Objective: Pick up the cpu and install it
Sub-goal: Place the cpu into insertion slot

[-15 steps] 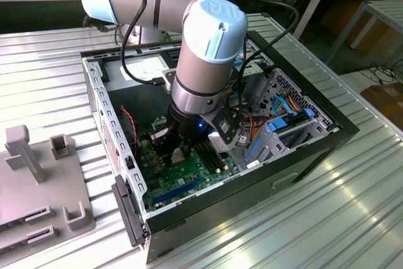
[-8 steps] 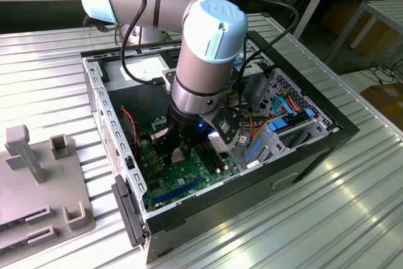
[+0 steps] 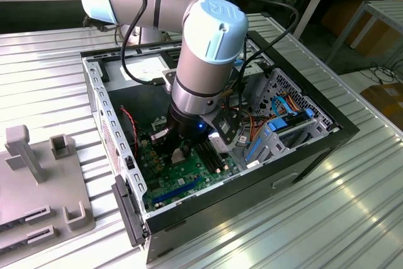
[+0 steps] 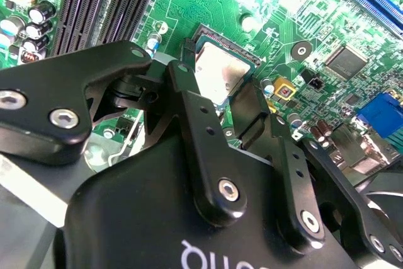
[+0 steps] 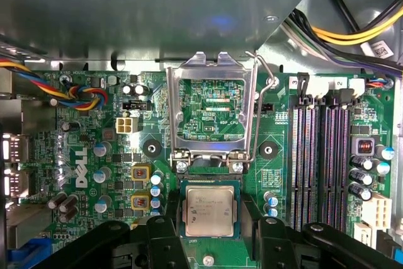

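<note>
The cpu is a small square chip with a silver-grey top and green edges. It lies flat in the socket on the green motherboard. My gripper hangs low over it, one black finger on each side, and each finger is closed against the chip's edge. The socket's hinged metal plate and its wire lever stand flipped open just beyond the chip. The second wrist view also shows the cpu between the fingers. From the exterior view, the gripper is down inside the open computer case.
Long black memory slots run beside the socket. Coloured cables lie on the other side of it. A drive cage with blue clips and a grey power-supply box fill the rest of the case. A grey fixture stands on the exterior view's left.
</note>
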